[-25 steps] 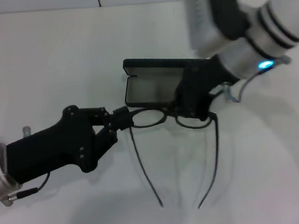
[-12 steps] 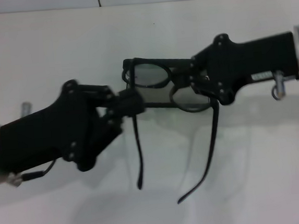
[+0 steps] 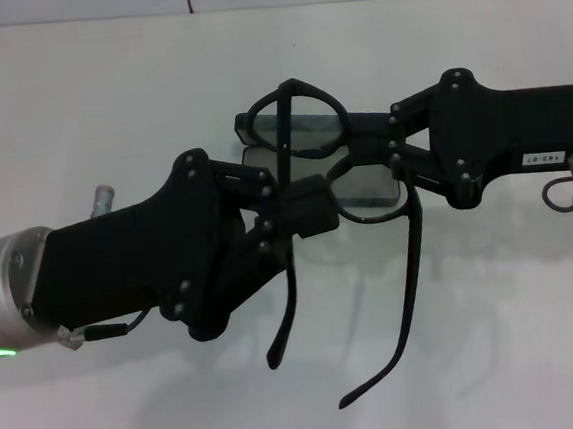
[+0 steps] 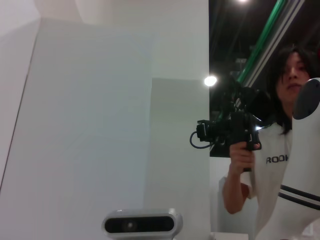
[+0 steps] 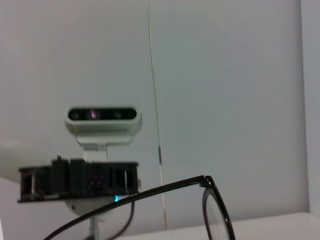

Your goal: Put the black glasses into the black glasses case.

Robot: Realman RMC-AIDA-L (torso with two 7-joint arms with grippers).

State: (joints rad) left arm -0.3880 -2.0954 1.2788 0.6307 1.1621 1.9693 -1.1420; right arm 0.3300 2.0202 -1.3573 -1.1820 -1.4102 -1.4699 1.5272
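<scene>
I have the glasses [image 3: 332, 160] lifted at frame centre, held between both grippers: the left gripper [image 3: 301, 211] is closed on the frame's left hinge end, the right gripper [image 3: 387, 160] pinches the frame's bridge. The case [image 3: 260, 141] lies open behind them, mostly hidden. I judge this the carry step; next I must fold the splayed temples before lowering them in.
</scene>
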